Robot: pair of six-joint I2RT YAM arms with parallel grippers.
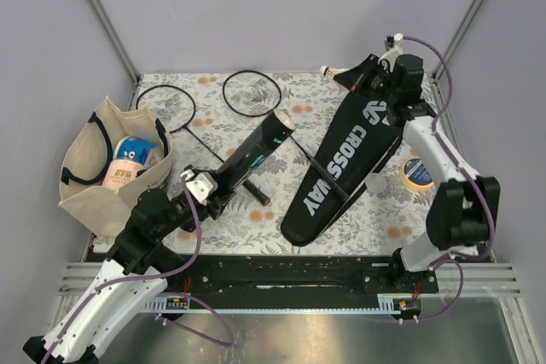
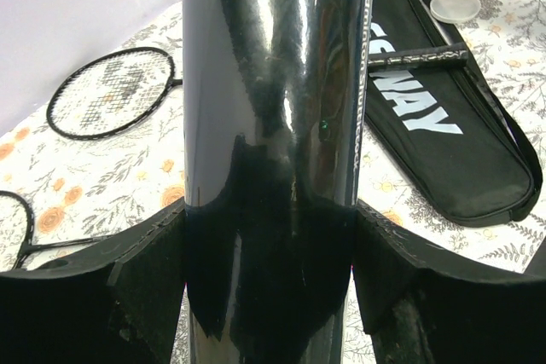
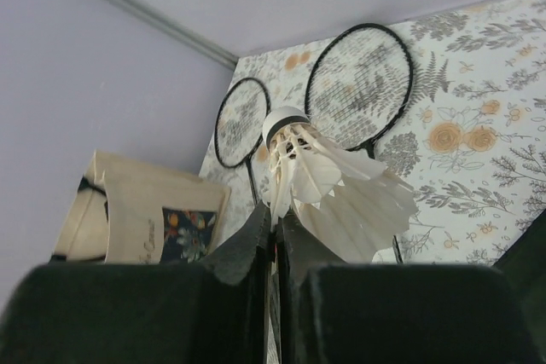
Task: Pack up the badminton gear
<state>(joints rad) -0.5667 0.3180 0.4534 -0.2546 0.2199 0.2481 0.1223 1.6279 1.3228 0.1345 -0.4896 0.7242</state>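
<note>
- Presently, the left arm reaches from its near-left base diagonally toward the table's [image 1: 341, 95] middle, wrist low.
- Left gripper [image 1: 213, 195] [image 2: 269, 283]: clamped on the tube [image 1: 256, 153] [image 2: 269, 108], with a pad [image 2: 145, 287] pressed against each side of it.
- Tube: long, glossy black cylinder with pale lettering down one side. It slants from the gripper toward the far right, its pale-rimmed end next to the cover [image 1: 341, 176] [image 2: 444, 125].
- Right arm: rises from its near-right base, elbow bent out to the right, forearm stretched to the far-right corner above the cover's far end.
- Right gripper [image 1: 350, 76] [image 3: 275, 236]: fingers [image 3: 239, 249] closed together, pinching the feather skirt of a shuttlecock [image 1: 334, 72] [image 3: 324, 176].
- Shuttlecock: white feathers, rounded white cork with a dark band, cork pointing away from the gripper toward the left.
- Cover: black, racquet-shaped, lettered "CROSSWAY" in white. It lies flat right of centre, narrower rounded end near.
- Racquets [image 1: 252, 93] [image 3: 358, 83]: two, thin black frames, heads side by side at the far left-centre. One handle lies across the cover, the other just beside the tube.
- Cap [image 1: 375, 182] [image 2: 455, 6]: small, clear, round, at the cover's right edge.
- Tape roll [image 1: 416, 174]: right of the cover.
- Tote [image 1: 94, 185] [image 3: 128, 210]: beige, standing open at the left edge.
</note>
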